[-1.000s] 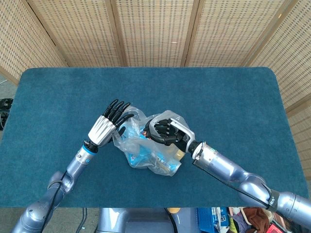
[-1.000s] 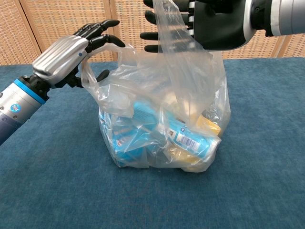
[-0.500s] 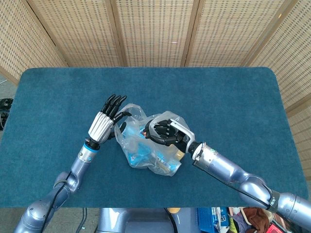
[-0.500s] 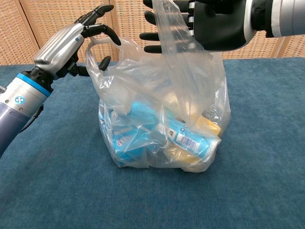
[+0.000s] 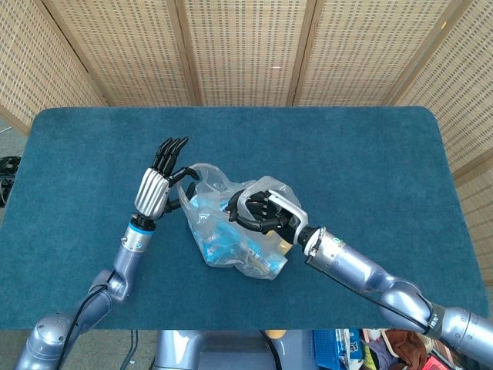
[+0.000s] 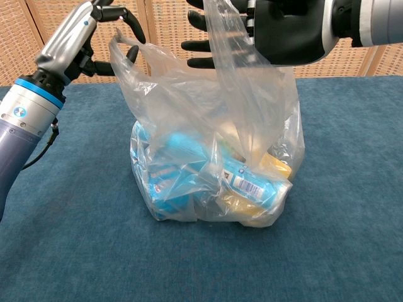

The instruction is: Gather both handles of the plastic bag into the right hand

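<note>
Pinching separate bag handles (image 6: 129, 53), left robot hand (image 5: 154, 190), right robot hand (image 5: 264, 208); contents clearer chest-on.

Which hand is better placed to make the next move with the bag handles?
Left. The left hand holds one lifted handle beside the right hand, which already holds the other, so it could probably carry its handle across.

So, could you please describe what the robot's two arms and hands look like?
Both arms are glossy silver-grey. The left hand has a ribbed silver back, black fingers and a blue wrist band; a black cable trails beneath its forearm. The right hand is black with a white curved cover and a white wrist ring.
</note>
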Robot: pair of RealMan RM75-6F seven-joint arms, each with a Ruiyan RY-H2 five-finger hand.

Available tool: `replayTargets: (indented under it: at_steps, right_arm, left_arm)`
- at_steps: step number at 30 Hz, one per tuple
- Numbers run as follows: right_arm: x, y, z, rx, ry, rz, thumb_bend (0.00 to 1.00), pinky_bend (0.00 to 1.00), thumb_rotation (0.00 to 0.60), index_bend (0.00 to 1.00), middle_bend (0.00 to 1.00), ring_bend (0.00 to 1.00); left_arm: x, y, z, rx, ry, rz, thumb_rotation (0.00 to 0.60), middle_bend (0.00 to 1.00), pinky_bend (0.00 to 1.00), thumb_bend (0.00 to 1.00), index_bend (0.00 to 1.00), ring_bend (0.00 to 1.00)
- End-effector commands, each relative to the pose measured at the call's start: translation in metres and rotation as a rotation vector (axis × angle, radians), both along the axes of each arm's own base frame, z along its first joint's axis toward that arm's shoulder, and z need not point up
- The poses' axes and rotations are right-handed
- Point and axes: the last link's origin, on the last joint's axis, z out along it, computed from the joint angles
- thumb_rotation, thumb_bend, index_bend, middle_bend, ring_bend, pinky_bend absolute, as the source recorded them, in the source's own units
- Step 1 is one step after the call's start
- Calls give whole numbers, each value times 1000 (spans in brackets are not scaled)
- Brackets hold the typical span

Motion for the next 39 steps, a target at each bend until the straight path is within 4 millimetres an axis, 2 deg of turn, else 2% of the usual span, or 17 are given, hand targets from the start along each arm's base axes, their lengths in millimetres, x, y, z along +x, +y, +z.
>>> replayTargets:
  at_steps: [1,4,9,20,27,39]
  right_arm:
    - [1,1,0,0,-1,2,399,262,600,403,504,255]
    - [1,2,1,-1,-1,4,398,263,600,403,504,256]
    - [2,3,3,-4,-2,8,398,263,600,403,504,257]
    - [1,5,1,-2,0,7,399,263,600,403,504,259]
    - [-1,4,2,-2,2,1,400,262,600,403,504,260]
    - [0,5,3,-3,-3,5,400,263,600,403,504,260]
  left_arm:
    - [3,2,8,15,-16,-5,600,0,0,485,487,0]
    - [4,2,11,18,-22,-3,600,0,0,477,447,0]
    - [6,0,15,32,-11,-2,600,0,0,458,211,0]
    - [15,2,29,58,-51,-1,600,0,0,448,35,0]
    - [15,6,35,64,-47,23,600,0,0,341,0,0]
    - [27,14,54,85,-118,40,600,0,0,299,0,0]
